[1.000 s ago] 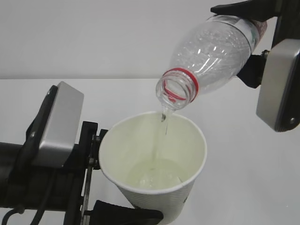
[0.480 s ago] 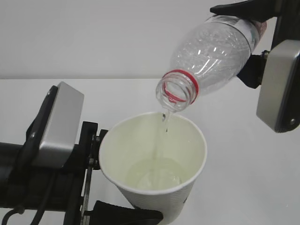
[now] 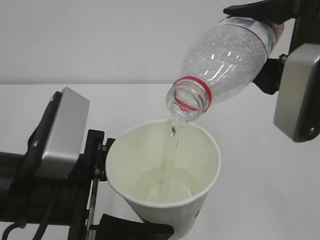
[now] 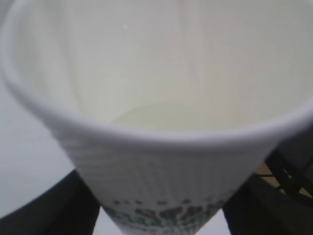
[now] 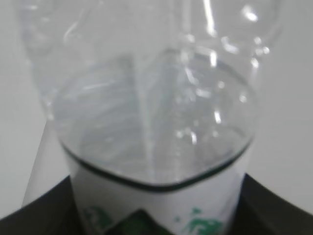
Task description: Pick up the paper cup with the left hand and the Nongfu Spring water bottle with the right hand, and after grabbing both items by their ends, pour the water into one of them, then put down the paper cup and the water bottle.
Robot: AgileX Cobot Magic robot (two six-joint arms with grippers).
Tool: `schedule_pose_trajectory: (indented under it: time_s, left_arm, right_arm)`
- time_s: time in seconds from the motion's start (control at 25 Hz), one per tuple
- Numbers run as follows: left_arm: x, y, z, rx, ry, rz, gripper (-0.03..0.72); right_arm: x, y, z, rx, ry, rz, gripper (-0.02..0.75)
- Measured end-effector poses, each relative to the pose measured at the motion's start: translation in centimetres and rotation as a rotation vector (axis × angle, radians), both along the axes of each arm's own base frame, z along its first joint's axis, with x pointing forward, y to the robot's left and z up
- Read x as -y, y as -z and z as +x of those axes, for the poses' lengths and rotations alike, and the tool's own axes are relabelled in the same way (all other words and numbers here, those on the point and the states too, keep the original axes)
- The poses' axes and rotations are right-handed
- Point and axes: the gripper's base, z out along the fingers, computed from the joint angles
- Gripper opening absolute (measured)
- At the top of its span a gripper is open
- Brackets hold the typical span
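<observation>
White tabletop [image 3: 260, 200]; bottle [image 3: 225, 65] neck-down over cup [image 3: 165, 180].

Bright even light, blurred wrist views

bottle mouth [image 3: 189, 101] just above paper cup [image 3: 165, 175] rim, bare table [image 3: 260, 190] right

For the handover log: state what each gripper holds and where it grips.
Left gripper: paper cup, near its base. Right gripper: water bottle, at its labelled lower body.
</observation>
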Motion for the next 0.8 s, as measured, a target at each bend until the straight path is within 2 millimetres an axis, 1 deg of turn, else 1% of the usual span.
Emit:
schedule_pose_trajectory:
  time_s: [0.8]
  left_arm:
    - [0.0,0.0,0.0,0.0,0.0,0.0,0.528]
  right_arm:
    - [-0.04,-0.02,-0.03,0.01,-0.007,-0.007,0.468]
